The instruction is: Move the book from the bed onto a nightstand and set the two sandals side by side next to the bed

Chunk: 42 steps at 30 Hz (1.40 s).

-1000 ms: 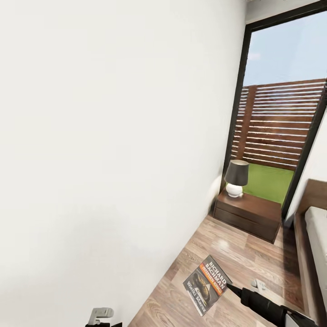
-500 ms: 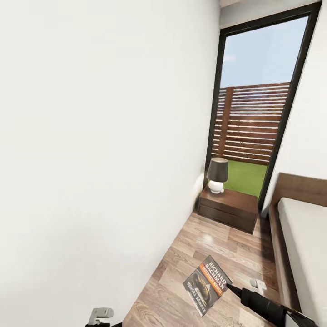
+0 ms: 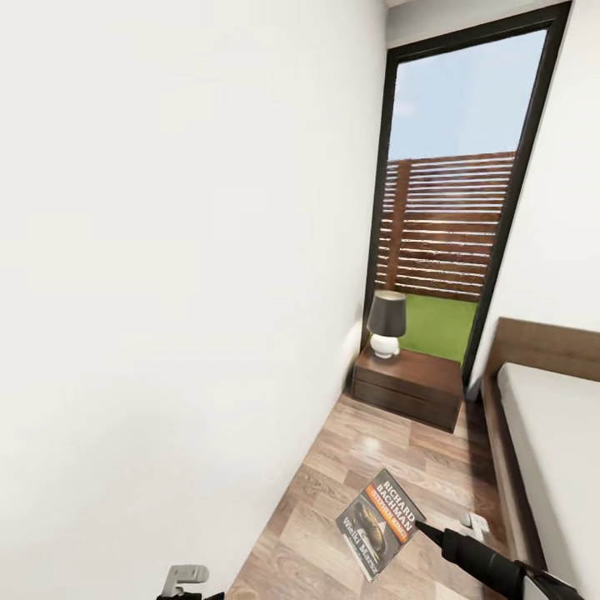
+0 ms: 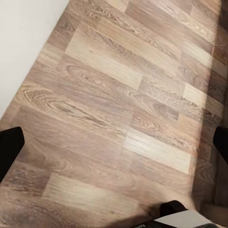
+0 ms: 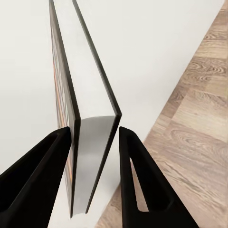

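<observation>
- Bedroom floor point(image 3: 392, 467) is sliding across the head view as the camera turns; nightstand point(image 3: 408, 385) and bed point(image 3: 546, 433) are coming more fully into frame.
- Right claw point(image 5: 95, 137) is gripping the book point(image 3: 380, 523) above the floor.
- Left claw point(image 4: 114, 147) is hanging open, empty.
- Nightstand lying ahead: delivery probably approaching.

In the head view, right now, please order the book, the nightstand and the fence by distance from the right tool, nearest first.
1. The book: held in the right tool, low over the wood floor.
2. The nightstand: ahead, against the wall left of the bed, with the lamp on top.
3. The fence: farthest, outside the window.
</observation>
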Tool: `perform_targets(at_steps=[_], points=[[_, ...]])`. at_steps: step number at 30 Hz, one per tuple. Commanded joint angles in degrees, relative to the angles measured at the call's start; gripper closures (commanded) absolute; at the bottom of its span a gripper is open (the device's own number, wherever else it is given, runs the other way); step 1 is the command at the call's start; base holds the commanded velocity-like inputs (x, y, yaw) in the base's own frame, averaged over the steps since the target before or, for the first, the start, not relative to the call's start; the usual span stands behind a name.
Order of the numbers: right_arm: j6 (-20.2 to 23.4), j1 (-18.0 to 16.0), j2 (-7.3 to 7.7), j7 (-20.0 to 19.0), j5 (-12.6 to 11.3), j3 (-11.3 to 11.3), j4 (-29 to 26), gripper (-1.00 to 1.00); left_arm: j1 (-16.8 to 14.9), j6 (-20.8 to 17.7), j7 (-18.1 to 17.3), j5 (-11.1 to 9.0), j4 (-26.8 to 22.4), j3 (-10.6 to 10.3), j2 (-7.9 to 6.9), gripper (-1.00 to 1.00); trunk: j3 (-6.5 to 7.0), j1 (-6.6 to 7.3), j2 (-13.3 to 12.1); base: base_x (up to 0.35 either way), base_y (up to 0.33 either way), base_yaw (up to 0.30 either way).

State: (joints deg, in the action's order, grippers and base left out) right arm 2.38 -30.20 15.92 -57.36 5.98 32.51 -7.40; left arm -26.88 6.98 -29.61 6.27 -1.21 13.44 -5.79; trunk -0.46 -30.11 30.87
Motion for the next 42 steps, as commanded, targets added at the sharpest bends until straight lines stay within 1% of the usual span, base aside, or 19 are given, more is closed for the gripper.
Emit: perform_targets(at_steps=[1, 11, 16, 42], points=[[0.2, 0.0, -0.01, -0.2, 0.5, 0.8, -0.1, 1.00, -0.1, 0.3, -0.1, 0.6, 0.1, 0.4, -0.01, -1.00, -0.05, -0.05, 0.0, 0.326, 0.000, -0.001], [0.2, 0.0, -0.01, -0.3, 0.5, 0.8, -0.1, 1.00, 0.0, 0.3, -0.1, 0.6, 0.1, 0.4, -0.01, -1.00, -0.05, -0.05, 0.0, 0.315, 0.000, 0.000], [0.3, 0.0, -0.01, -0.4, 0.5, 0.8, -0.1, 1.00, -0.1, 0.3, -0.1, 0.6, 0.1, 0.4, -0.02, -1.00, -0.05, -0.05, 0.0, 0.057, 0.000, -0.058], [0.2, 0.0, -0.01, -0.4, 0.5, 0.8, -0.1, 1.00, 0.0, 0.3, -0.1, 0.7, 0.1, 0.5, -0.04, -1.00, -0.05, -0.05, 0.0, 0.001, 0.000, -0.275]])
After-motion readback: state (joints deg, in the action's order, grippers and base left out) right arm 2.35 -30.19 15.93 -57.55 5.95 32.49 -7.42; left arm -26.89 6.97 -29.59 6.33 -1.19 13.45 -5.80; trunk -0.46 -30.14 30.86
